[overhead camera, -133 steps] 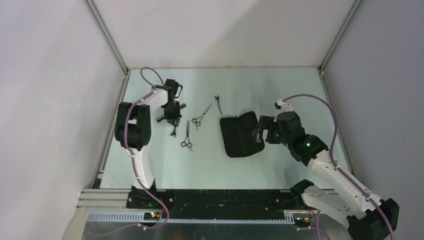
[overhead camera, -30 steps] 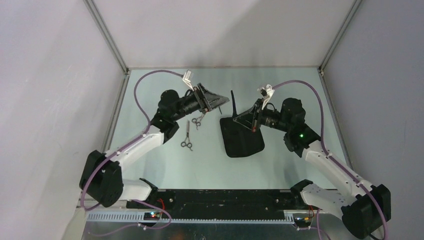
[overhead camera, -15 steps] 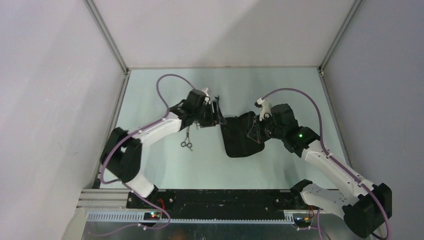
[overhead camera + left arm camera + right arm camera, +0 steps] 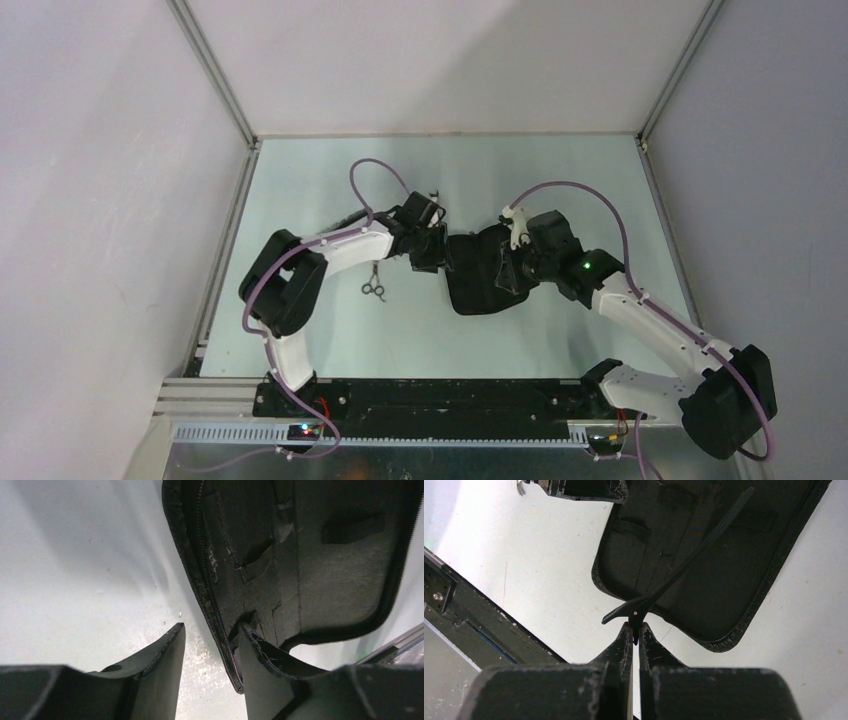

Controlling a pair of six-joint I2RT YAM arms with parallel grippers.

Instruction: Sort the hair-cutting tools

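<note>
The black pouch [image 4: 480, 292] lies open in the middle of the table. My left gripper [image 4: 432, 258] is at its left edge. In the left wrist view the gripper [image 4: 211, 626] is open and straddles the zipper rim of the pouch [image 4: 325, 580], with one finger on the table and the other on the lining. My right gripper [image 4: 636, 626] is shut on the hinge end of a thin black hair clip [image 4: 694, 560], which reaches out over the pouch's lining [image 4: 734, 580]. One pair of silver scissors [image 4: 373, 276] lies left of the pouch. A second thin clip [image 4: 433, 195] shows just beyond the left wrist.
The left forearm [image 4: 350, 240] crosses the table above the scissors and hides what lies under it. A black rail [image 4: 479, 625] at the near table edge runs behind the right gripper. Metal frame posts and white walls enclose the table on three sides.
The left arm has swung right to the pouch's left edge and its jaws have widened. The right gripper, now holding the clip, has come down and left over the pouch.
</note>
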